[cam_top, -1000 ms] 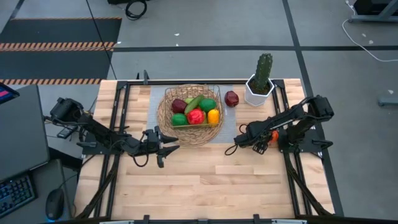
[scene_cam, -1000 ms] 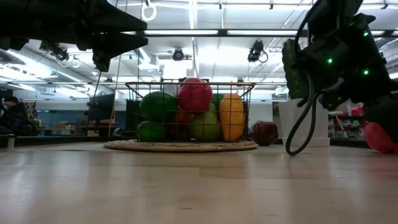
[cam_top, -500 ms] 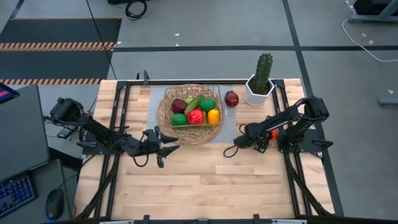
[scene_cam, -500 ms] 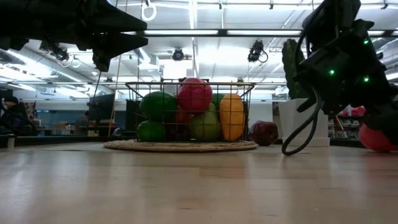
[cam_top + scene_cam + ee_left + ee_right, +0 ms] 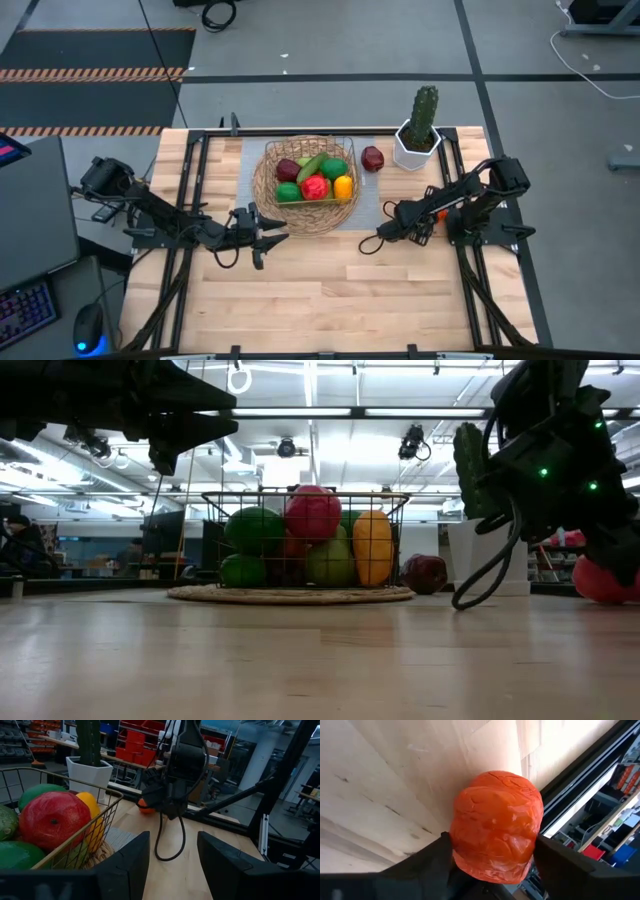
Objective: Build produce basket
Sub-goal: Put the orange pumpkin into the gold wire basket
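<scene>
Because the orange fruit (image 5: 496, 826) lies between the right gripper (image 5: 432, 217)'s two fingers, pads against both its sides, the jaws look closed on it down at the table, probably ready to lift. From that gripper, the wire basket (image 5: 268, 190) sits well off toward the table's middle, already holding red, green and yellow produce, with a dark red fruit (image 5: 372, 158) outside its rim. Beyond the basket, the left gripper (image 5: 268, 237) waits half open, empty, likely clearing the path.

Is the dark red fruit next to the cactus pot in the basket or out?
Out. The dark red fruit lies on the table between the wire basket and the white cactus pot.
</scene>
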Available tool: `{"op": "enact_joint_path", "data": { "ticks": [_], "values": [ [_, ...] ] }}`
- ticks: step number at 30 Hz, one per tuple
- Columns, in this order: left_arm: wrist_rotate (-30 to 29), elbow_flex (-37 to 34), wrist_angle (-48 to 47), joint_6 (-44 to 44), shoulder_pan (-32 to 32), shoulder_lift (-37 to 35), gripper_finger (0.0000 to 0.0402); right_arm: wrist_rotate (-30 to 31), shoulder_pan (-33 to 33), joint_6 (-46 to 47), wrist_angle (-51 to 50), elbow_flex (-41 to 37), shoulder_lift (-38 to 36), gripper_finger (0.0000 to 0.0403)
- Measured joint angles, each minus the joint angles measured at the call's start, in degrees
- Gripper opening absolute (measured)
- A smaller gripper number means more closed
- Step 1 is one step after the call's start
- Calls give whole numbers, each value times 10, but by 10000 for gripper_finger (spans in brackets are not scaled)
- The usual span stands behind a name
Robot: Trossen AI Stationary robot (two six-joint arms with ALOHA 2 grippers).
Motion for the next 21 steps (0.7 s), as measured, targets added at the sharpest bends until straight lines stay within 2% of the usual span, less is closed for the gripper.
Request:
{"op": "enact_joint_path", "data": {
  "ticks": [5, 14, 21],
  "values": [
    [0, 0, 0, 0, 0, 0, 172, 3, 0, 0, -3, 0, 0, 220],
    [0, 0, 0, 1, 0, 0, 172, 2, 3, 0, -46, 19, 0, 229],
    [0, 0, 0, 1, 0, 0, 172, 16, 27, 10, -94, 110, 0, 229]
  ]
}}
